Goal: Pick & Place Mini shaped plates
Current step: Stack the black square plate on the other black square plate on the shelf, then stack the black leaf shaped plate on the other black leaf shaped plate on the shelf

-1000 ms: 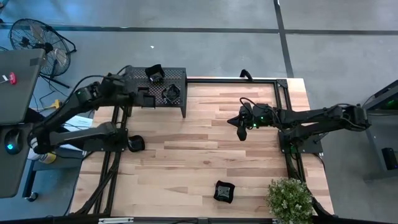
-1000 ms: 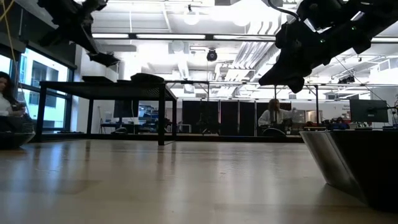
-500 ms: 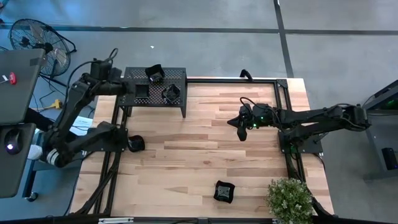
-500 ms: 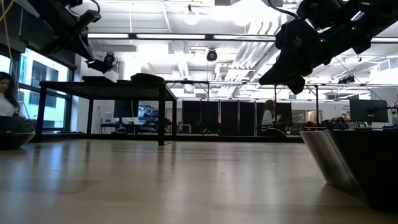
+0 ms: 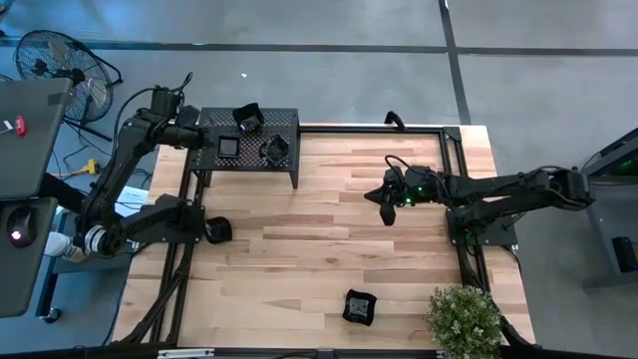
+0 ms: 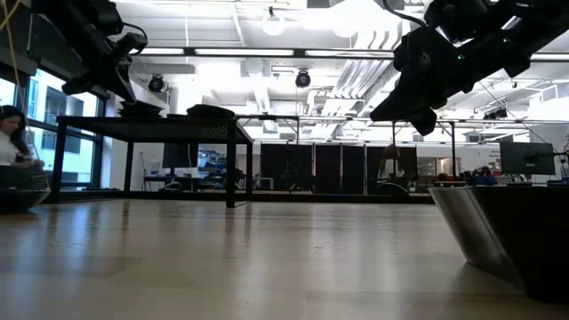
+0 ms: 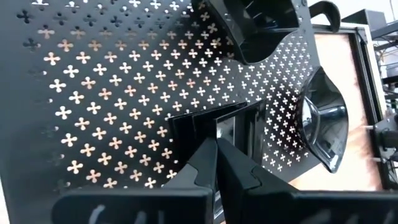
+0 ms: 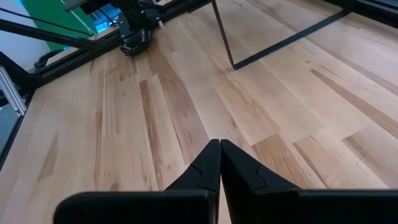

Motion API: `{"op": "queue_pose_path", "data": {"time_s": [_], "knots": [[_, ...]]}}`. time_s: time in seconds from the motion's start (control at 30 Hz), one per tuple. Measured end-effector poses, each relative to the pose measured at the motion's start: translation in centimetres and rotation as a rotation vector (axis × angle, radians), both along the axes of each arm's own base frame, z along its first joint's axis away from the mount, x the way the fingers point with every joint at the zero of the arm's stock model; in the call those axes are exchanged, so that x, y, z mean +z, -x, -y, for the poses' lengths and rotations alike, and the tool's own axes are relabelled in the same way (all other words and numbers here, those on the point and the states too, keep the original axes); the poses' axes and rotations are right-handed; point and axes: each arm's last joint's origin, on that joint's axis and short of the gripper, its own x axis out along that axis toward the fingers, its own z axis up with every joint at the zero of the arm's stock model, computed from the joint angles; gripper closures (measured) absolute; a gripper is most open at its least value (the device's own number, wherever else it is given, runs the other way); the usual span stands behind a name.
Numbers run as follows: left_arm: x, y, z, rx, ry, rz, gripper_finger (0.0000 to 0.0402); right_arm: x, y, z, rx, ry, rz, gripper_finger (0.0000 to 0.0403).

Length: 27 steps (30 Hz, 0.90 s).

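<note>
Black glossy dishes are what you are after, and three of them sit on top of the perforated rack (image 5: pixel 249 142) at the table's far left corner: a square plate (image 5: pixel 228 146) near the middle of the rack top, a wavy-edged plate (image 5: pixel 273 151) just beside it toward the table centre, and a deeper dish (image 5: pixel 246 116) at the rack's far edge. A fourth plate (image 5: pixel 360 307) lies alone on the wooden table (image 5: pixel 299 249) near the front edge, close to a small potted plant (image 5: pixel 464 317) at the front right corner.

Your left gripper (image 5: pixel 195 139) hangs over the rack's outer end, beside the square plate. From the left wrist camera its fingertips (image 7: pixel 208 163) are pressed together with nothing between them, pointing at the square plate (image 7: pixel 227 127), with the wavy-edged plate (image 7: pixel 326 121) and the deeper dish (image 7: pixel 255 28) farther along the rack.

Your right gripper (image 5: pixel 385 202) is held above bare wood at the table's right middle, well apart from every plate, its fingertips (image 8: pixel 214 163) also closed on nothing.
</note>
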Motion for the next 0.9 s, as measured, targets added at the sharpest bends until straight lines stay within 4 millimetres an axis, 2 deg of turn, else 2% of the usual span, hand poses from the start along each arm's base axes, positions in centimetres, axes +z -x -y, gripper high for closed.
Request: {"op": "queue_pose_path", "data": {"time_s": [0.13,0.3,0.4,0.5,0.6,0.7,0.83,0.9], "knots": [[0.0,0.0,0.0,0.000,-0.002,-0.001,0.0382,0.0,0.0,0.0,-0.001,0.000,0.000,0.0397],[0.1,0.0,0.1,-0.002,-0.001,0.000,0.0329,0.0,0.0,0.0,-0.001,0.001,0.000,0.0396],[1.0,0.1,0.2,-0.024,-0.036,-0.009,0.0303,0.0,0.0,0.0,-0.001,0.001,0.000,0.0396],[2.4,0.2,0.6,-0.033,-0.063,-0.021,0.0294,0.0,0.0,0.0,-0.001,0.001,0.000,0.0396],[4.2,0.3,1.5,-0.042,-0.070,-0.036,0.0300,0.0,0.0,0.0,-0.001,0.001,0.000,0.0396],[5.3,-0.1,3.1,-0.114,-0.074,-0.065,0.0329,0.0,0.0,0.0,-0.001,0.001,0.000,0.0396],[5.6,-1.3,5.8,-0.202,-0.067,-0.036,0.0388,0.0,0.0,0.0,0.003,0.010,-0.002,0.0396],[5.1,-1.7,7.1,-0.193,-0.040,-0.039,0.0394,0.0,0.0,0.0,0.009,0.022,-0.004,0.0396]]}}
